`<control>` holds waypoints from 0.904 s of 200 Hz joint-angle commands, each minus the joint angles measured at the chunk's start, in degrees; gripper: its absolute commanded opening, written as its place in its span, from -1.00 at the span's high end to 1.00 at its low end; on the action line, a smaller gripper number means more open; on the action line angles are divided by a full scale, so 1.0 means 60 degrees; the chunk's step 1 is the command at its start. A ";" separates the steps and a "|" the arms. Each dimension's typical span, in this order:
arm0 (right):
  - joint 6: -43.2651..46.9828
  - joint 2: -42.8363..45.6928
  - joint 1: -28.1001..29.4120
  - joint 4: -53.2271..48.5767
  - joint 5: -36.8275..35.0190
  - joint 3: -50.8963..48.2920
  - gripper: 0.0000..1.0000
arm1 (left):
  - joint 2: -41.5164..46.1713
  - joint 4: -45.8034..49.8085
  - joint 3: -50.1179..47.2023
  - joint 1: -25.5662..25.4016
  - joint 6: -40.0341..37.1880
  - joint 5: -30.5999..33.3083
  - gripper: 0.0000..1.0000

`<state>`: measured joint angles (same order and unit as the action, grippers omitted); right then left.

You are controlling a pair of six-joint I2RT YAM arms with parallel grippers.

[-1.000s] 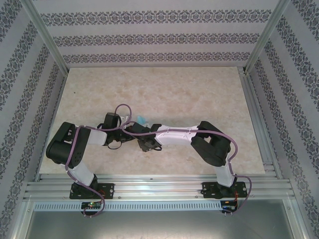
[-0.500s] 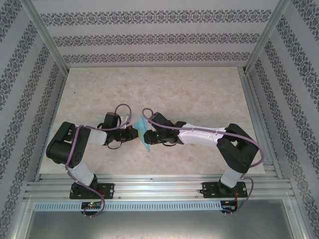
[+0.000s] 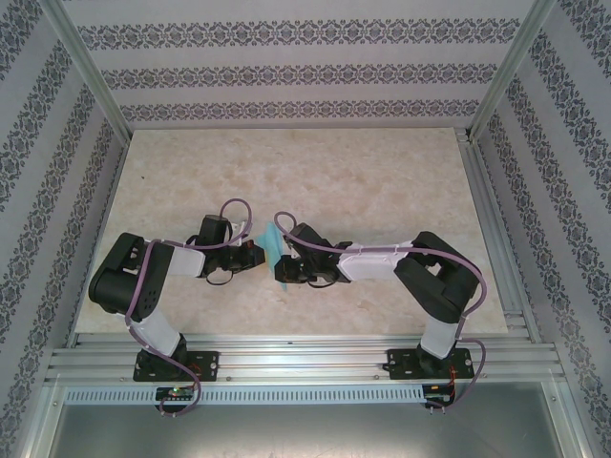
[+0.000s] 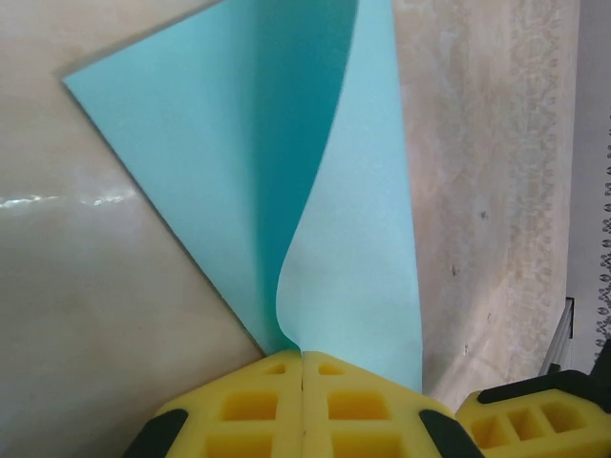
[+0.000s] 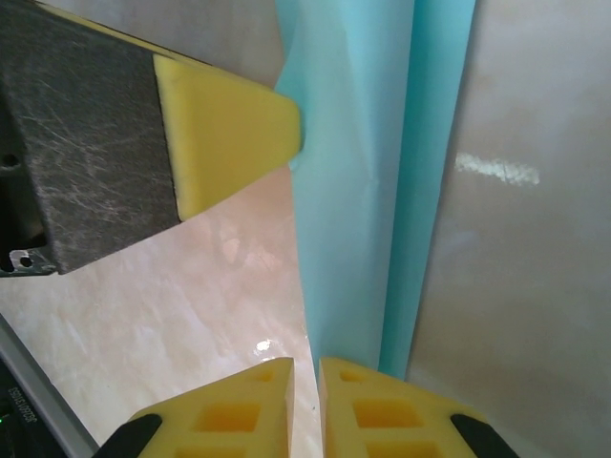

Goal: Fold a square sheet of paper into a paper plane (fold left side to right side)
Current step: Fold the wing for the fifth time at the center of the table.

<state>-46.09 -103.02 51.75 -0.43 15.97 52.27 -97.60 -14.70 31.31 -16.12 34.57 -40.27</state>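
Between the two arms, near the middle of the surface (image 3: 382, 172), the sheet (image 3: 271, 246) stands partly raised and is not flat. The left tool (image 4: 303, 358) is fully closed on one edge of it. In the left wrist view the paper comes out from between the yellow pads and bends in a soft curve, and one corner reaches out over the surface. The right tool (image 5: 305, 367) is just beside the sheet on the other side. Its jaws are nearly together with a thin gap between them, and no paper is clearly inside the gap. The blue edge runs down to the pad on the right, and whether it touches that pad cannot be told. The step in hand seems to be the first fold, left side over to right side, with no crease made yet. The next move probably calls for the right tool to take or steady the free side. The left tool would then hold its edge in place while the right tool works down along the fold. After that, the bend must be pressed flat. Thin paper like this may slip or wrinkle if it is pulled unevenly.
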 commanded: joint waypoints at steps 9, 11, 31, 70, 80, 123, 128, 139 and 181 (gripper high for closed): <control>-0.0507 -0.0122 0.0148 0.1001 0.0312 -0.0308 0.70 | -0.1047 0.0926 -0.0161 0.0129 -0.0268 0.2202 1.00; -0.0537 -0.0131 0.0149 0.1036 0.0324 -0.0327 0.70 | -0.1051 0.0919 -0.0156 0.0125 -0.0268 0.2208 1.00; -0.0703 -0.0186 0.0238 0.1258 0.0367 -0.0489 0.71 | -0.1091 0.0941 -0.0149 0.0125 -0.0239 0.2239 1.00; -0.0929 -0.0132 0.0353 0.1723 0.0419 -0.0725 0.70 | -0.1100 0.0999 -0.0134 0.0133 -0.0226 0.2339 1.00; -0.0926 -0.0063 0.0369 0.1708 0.0373 -0.0729 0.71 | -0.1108 0.1021 -0.0132 0.0132 -0.0210 0.2385 1.00; -0.0859 0.0381 0.0377 0.1576 0.0195 -0.0900 0.70 | -0.1204 0.1173 -0.0034 0.0131 -0.0166 0.2529 1.00; -0.0866 0.0388 0.0373 0.1580 0.0210 -0.0908 0.70 | -0.1216 0.1177 -0.0020 0.0126 -0.0165 0.2529 1.00; -0.0899 0.0349 0.0420 0.1593 0.0251 -0.0920 0.70 | -0.1231 0.1215 -0.0005 0.0137 -0.0158 0.2563 1.00; -0.1100 0.0044 0.0597 0.1979 0.0378 -0.0948 0.71 | -0.1245 0.1293 0.0027 0.0135 -0.0137 0.2665 1.00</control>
<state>-51.48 -102.26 54.46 8.23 17.72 47.40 -98.32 -12.03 32.88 -15.75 35.68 -40.95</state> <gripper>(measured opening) 0.148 0.033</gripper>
